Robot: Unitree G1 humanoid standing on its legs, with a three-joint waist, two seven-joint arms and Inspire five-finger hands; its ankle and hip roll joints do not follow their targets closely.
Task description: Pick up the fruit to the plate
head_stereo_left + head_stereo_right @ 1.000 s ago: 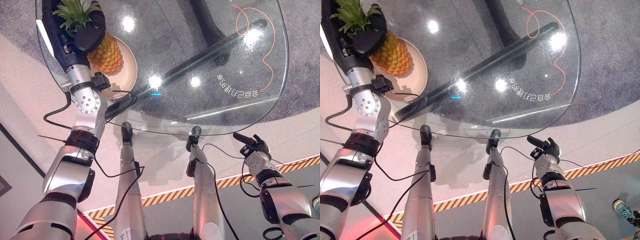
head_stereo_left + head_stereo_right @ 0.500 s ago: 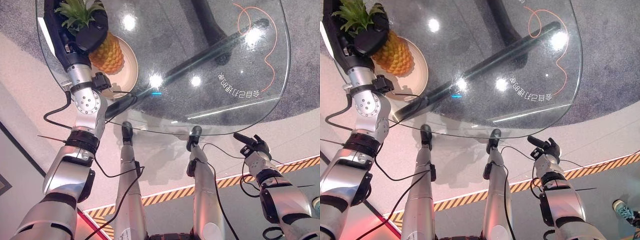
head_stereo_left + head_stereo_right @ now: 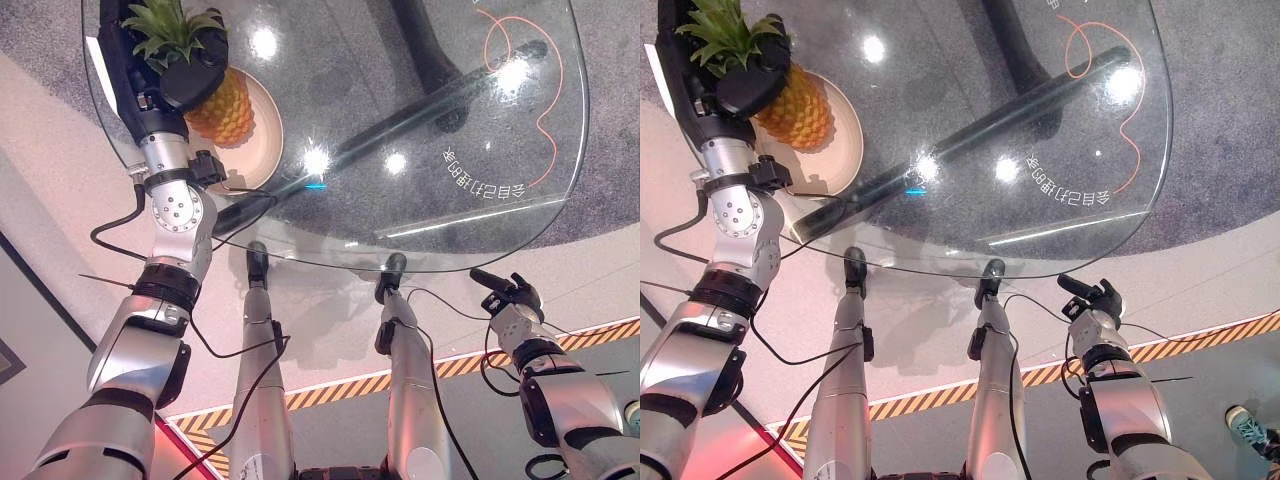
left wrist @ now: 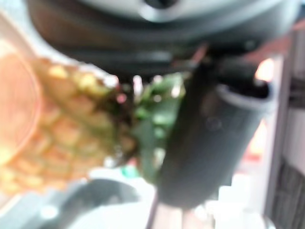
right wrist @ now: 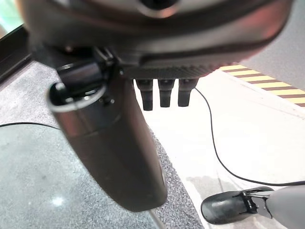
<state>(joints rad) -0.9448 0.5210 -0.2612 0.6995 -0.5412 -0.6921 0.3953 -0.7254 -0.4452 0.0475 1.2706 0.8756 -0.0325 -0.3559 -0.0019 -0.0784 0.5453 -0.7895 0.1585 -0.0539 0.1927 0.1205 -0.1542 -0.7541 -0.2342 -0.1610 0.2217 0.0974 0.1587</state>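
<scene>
A pineapple with a green crown is over the beige plate at the glass table's far left. I cannot tell whether it rests on the plate. My left hand is mostly open around the pineapple's top, just below the leaves. In the left wrist view the fruit and its leaves show beside the thumb. My right hand hangs idle below the table's near edge at the lower right, with relaxed fingers and nothing in it.
The round glass table spreads to the right of the plate, with its dark base showing through it. A yellow-and-black striped line crosses the floor below. A person's shoe stands at the lower right.
The table, plate and pineapple have shifted a little to the right in the picture. My left hand has opened a little around the pineapple over the plate. The right hand is unchanged.
</scene>
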